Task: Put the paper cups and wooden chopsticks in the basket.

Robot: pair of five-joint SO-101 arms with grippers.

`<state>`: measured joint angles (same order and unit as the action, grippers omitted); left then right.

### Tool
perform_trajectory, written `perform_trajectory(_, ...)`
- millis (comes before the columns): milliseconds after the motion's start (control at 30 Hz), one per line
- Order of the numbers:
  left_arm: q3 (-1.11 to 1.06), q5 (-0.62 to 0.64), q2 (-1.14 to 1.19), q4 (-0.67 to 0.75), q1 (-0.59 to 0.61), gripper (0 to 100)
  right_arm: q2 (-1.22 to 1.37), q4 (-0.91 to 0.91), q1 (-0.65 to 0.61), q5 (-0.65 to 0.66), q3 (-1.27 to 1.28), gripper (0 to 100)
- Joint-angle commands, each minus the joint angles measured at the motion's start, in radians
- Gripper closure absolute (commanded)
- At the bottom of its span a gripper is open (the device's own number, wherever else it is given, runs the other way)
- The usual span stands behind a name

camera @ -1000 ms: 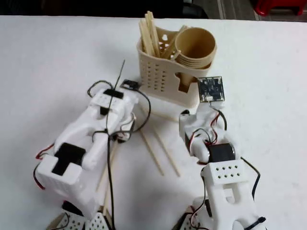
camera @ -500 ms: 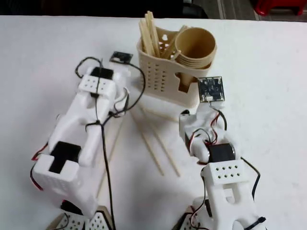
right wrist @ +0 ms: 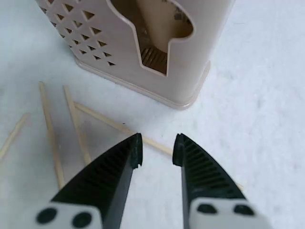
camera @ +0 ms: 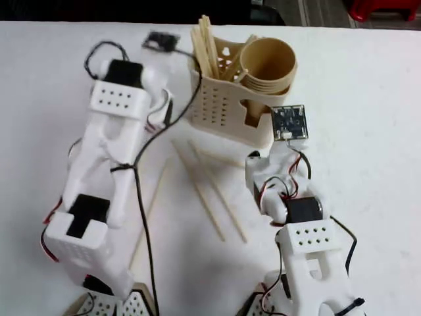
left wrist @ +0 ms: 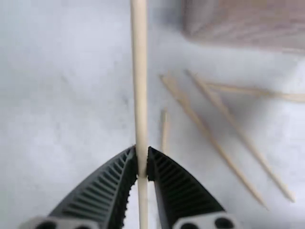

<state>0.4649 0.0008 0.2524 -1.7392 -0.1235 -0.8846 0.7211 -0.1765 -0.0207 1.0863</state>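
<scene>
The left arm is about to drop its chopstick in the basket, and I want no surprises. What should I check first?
1. Left gripper shut on chopstick: ok.
2. Chopstick above basket: not ok, table lies below it.
3. Right gripper clear of the drop: looks ok, open, low beside the basket.
4. Basket upright: ok.
5. Cups in basket: ok.
6. Table cleared: not ok, loose chopsticks lie on it.

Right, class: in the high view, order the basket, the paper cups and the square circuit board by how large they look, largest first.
1. basket
2. paper cups
3. square circuit board
None look alike in size.
</scene>
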Motion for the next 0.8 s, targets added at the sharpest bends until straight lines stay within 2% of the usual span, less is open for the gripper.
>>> perform_trajectory(0, 0.324, -0.005, -0.019, -0.04, 0.004, 98, -0.03, -0.019, 0.015, -0.003, -0.006, 87.9)
perform_trajectory(133, 0.528, -0.002, -0.01, 0.008, 0.004, 98, -0.03, -0.019, 0.015, -0.003, -0.006, 87.9)
perform_trajectory(333, 0.654, -0.002, -0.01, 0.218, -0.035, 98, -0.03, -0.019, 0.015, -0.003, -0.006, 87.9)
perform_trajectory(600, 0.649, -0.002, -0.007, 0.586, -0.185, 98, -0.027, -0.019, 0.015, -0.003, -0.006, 87.9)
perform_trajectory(767, 0.523, -0.003, -0.007, 0.825, -0.22, 98, -0.027, -0.019, 0.015, -0.003, -0.006, 87.9)
